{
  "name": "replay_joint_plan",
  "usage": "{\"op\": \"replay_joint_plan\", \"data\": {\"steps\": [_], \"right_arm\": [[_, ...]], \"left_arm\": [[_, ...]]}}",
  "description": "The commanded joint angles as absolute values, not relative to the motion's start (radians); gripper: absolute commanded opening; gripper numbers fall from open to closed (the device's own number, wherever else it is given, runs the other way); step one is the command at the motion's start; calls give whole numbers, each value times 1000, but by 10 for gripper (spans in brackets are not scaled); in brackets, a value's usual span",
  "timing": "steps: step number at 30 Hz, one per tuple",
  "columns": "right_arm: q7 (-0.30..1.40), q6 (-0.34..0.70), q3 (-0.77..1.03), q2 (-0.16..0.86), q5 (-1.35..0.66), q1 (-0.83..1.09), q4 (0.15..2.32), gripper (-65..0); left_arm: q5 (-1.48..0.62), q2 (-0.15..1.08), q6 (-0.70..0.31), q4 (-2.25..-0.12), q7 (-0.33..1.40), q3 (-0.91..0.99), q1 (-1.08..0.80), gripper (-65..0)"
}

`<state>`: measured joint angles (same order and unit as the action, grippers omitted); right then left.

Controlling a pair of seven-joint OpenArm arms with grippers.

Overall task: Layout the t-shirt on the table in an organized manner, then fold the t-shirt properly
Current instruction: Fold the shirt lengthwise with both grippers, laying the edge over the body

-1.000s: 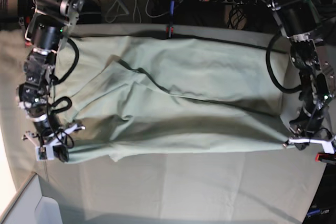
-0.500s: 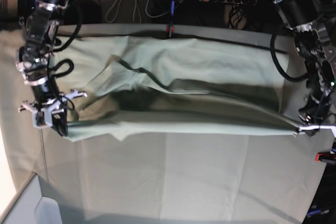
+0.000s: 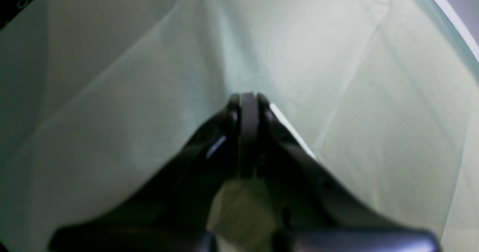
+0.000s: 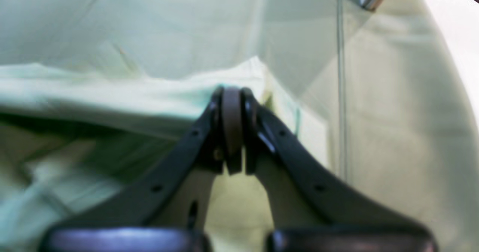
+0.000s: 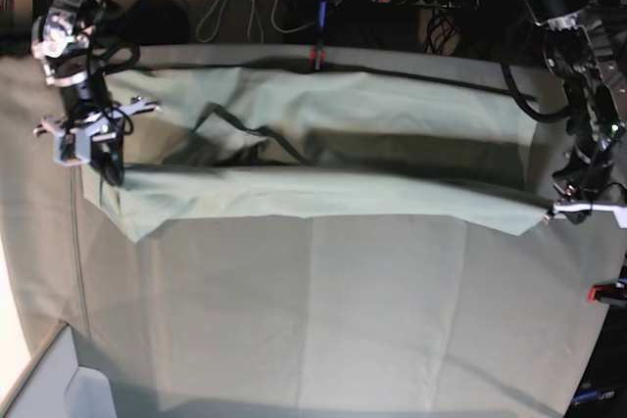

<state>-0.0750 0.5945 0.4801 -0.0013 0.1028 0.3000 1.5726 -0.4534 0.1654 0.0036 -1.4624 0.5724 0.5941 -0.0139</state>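
The right gripper (image 5: 106, 175) points down, its arm bent above it, pinching one end of the t-shirt (image 5: 323, 198). The shirt stretches in a long band across the table (image 5: 343, 320). The left gripper (image 5: 545, 212) reaches low, pinching the other end.

The shirt (image 5: 323, 198) was soft, matt woven cloth, pale mint, with a fine even surface and gentle folds; up close in the right wrist view (image 4: 112, 91) it looked thin and slightly fuzzy at its edge. The tabletop (image 5: 323, 320) wore a greyer matt cloth marked by sharp pressed creases. The right fingers (image 4: 209, 139) were smooth black plastic with a dull sheen and small round holes, and the left fingers (image 3: 220, 139) were the same black plastic, glossier where the light caught. A clamp (image 5: 607, 293) was shiny red-orange plastic.
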Motion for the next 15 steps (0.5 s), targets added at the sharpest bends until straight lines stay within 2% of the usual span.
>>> {"op": "replay_joint_plan", "data": {"steps": [1, 7, 15], "right_arm": [[-102, 601, 483, 1, 85, 317, 1593, -650], [-102, 601, 449, -24, 82, 403, 1629, -650], [-102, 596, 499, -42, 24, 430, 1643, -650]], "left_arm": [[-456, 179, 2, -1480, 547, 598, -7, -650], [-456, 160, 2, -1471, 545, 595, -18, -650], [-456, 139, 2, -1469, 545, 595, -19, -650]]}}
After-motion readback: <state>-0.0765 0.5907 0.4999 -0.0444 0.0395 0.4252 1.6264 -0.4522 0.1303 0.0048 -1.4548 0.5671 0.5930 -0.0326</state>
